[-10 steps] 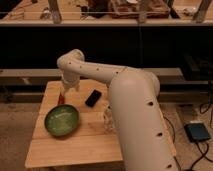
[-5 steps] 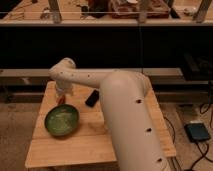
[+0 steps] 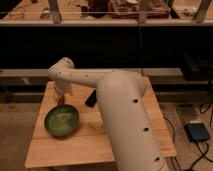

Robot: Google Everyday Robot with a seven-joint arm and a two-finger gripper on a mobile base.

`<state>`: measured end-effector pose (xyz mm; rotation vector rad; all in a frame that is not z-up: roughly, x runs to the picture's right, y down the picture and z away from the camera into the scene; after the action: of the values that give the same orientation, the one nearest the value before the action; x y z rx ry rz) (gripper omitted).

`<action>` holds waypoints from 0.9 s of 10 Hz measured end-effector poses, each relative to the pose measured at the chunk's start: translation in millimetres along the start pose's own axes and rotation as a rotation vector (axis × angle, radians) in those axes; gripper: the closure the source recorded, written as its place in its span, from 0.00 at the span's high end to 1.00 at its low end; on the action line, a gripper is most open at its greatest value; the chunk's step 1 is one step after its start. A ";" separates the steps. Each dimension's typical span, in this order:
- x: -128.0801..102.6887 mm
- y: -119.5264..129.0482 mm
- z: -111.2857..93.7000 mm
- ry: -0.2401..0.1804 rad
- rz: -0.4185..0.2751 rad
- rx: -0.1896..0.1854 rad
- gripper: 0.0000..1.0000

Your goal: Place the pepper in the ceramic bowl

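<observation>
The ceramic bowl [image 3: 61, 121], green and glossy, sits on the left half of the wooden table [image 3: 45, 150]. My gripper [image 3: 60, 96] hangs at the end of the white arm, just above the bowl's far rim. A small red bit of the pepper [image 3: 61, 102] shows directly under the gripper, at that far rim. The pepper is not held but resting there. The bowl's inside looks bare.
A black flat slab [image 3: 91, 98] lies on the table right of the gripper, partly behind the arm. The thick white arm [image 3: 125, 120] covers the table's middle and right. A dark box [image 3: 198, 132] with cables lies on the floor at right.
The arm's body has swung left and now covers more of the table. The gripper has moved down and left toward the bowl's far rim, and the bowl has not moved.
</observation>
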<state>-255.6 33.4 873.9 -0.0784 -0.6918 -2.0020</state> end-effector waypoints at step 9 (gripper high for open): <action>91.4 -27.8 57.5 -0.017 0.058 -0.044 0.80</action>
<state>-339.0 0.3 940.1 -0.1406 -0.6498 -1.9636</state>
